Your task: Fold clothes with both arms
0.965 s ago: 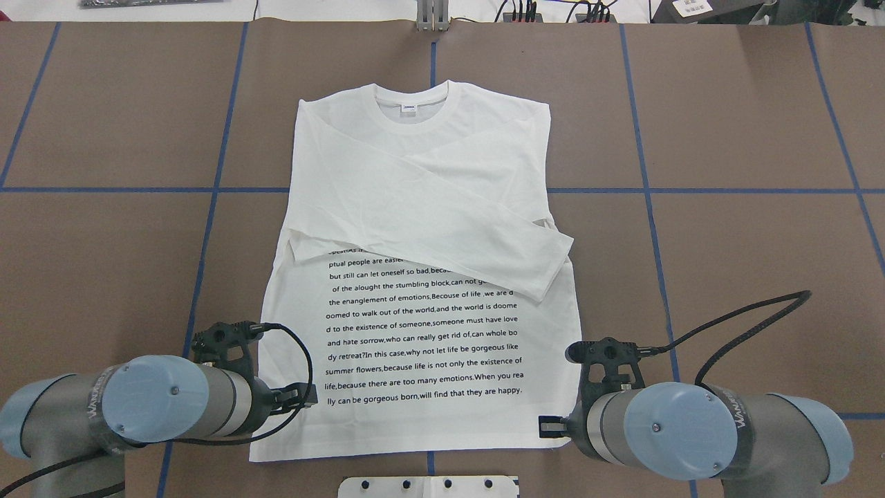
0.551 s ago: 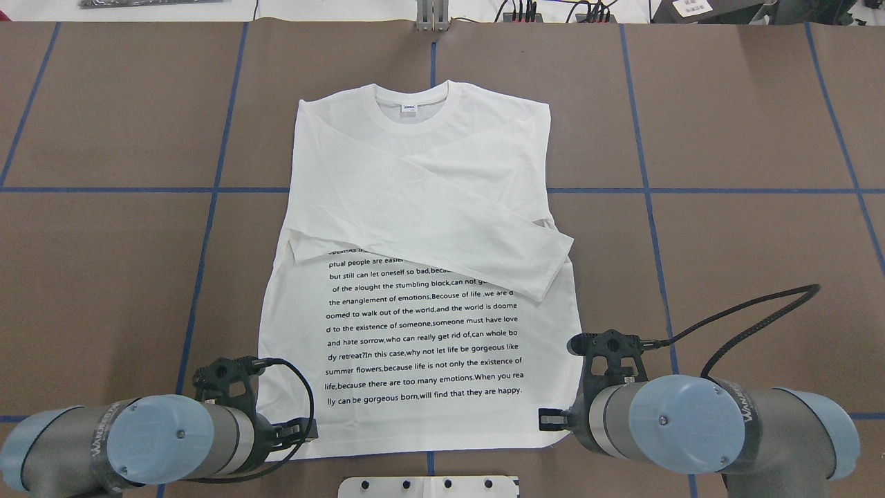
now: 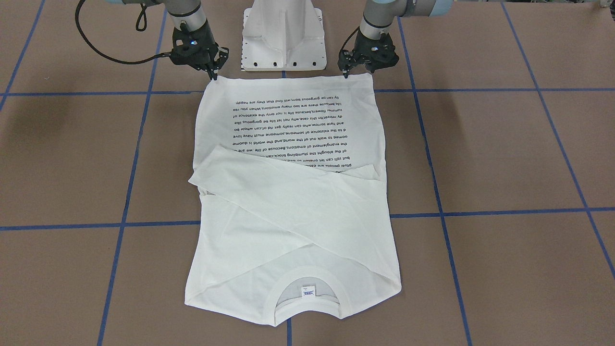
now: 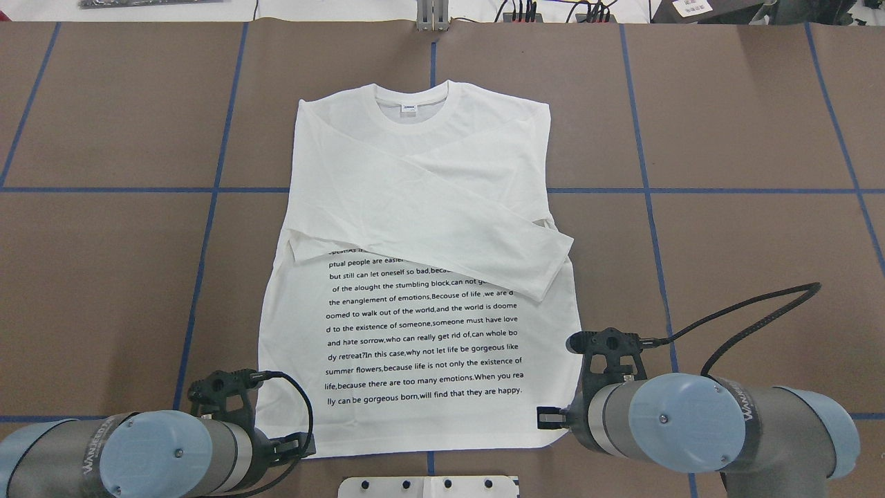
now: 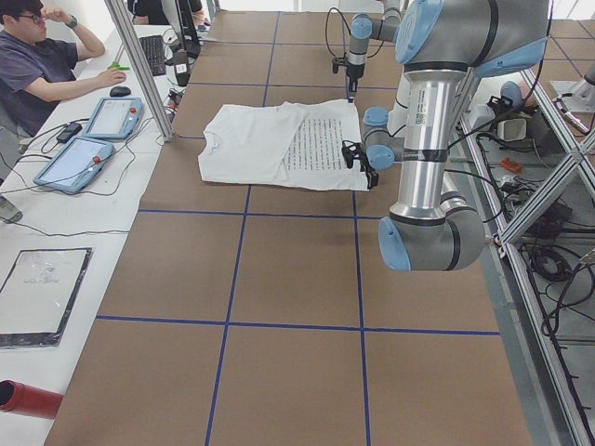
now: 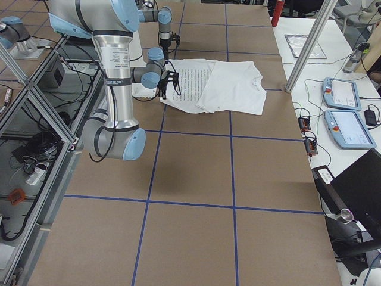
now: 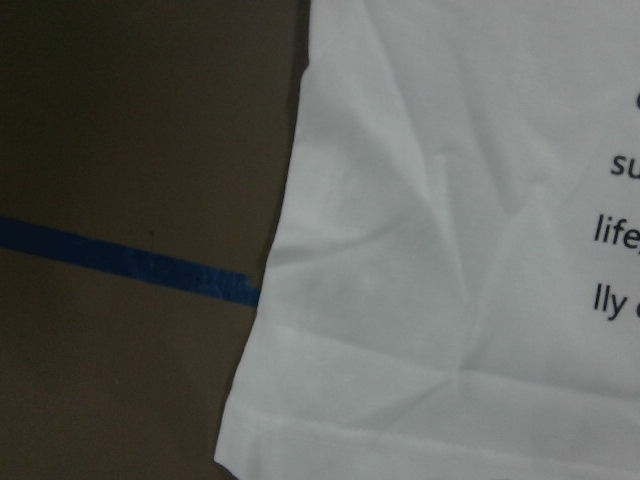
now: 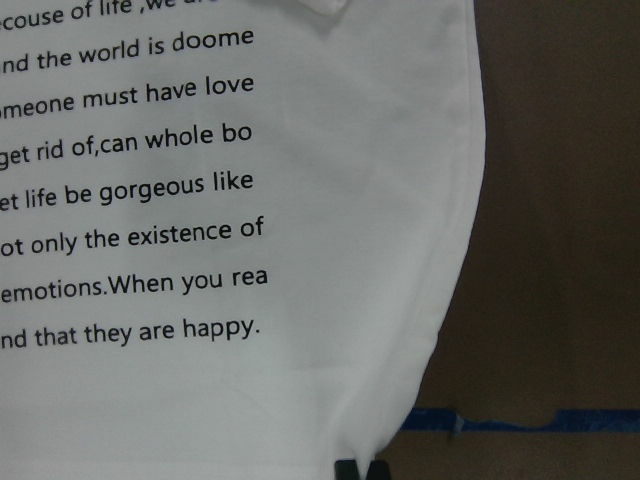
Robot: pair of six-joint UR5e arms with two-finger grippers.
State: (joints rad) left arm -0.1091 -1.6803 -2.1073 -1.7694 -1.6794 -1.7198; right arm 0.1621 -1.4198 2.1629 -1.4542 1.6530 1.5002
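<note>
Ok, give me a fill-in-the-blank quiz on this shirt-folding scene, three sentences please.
1. The T-shirt is ___ with black text.
2. Its collar points ___ from the robot.
3. The left gripper and right gripper stand at the two corners of its ___.
Missing words: white; away; hem.

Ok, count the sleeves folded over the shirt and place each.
2. In the overhead view, one sleeve lies on top, slanting from the shirt's upper left to its right edge. The other sleeve crosses beneath it, partly covered, cuff at the left edge.
</note>
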